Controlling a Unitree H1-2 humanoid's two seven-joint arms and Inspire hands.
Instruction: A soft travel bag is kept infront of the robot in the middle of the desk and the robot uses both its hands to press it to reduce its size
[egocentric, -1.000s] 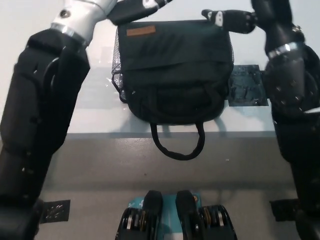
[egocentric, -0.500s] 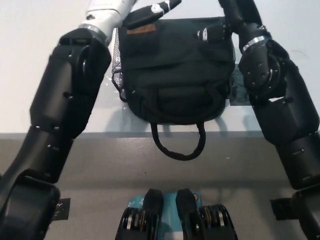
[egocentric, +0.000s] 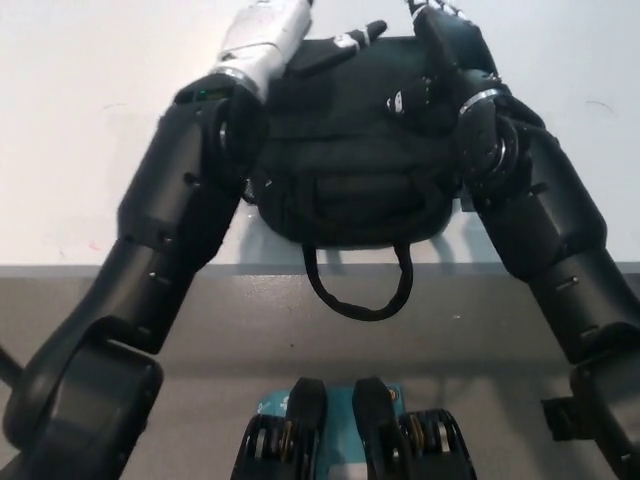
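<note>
Mid-worktop (egocentric: 80, 150), the soft black travel bag (egocentric: 350, 200) lies under my hands, left hand (egocentric: 335, 48) flat with fingers spread at its far-left edge, right hand (egocentric: 440, 60) atop its far-right, grip indiscernible; even, simultaneous downward pressure should compress it best.

From my remote station: the soft travel bag (egocentric: 350, 190) reads a uniform dark green-black, its looped carry handle (egocentric: 357, 290) plain black against the pale grey desk (egocentric: 80, 150). My left hand (egocentric: 335, 48) shows dark fingers (egocentric: 362, 35) with small white patches below a glossy white wrist cuff, while my right hand (egocentric: 435, 75) is black with white flecks. The desk's front edge is a duller, darker grey.
</note>
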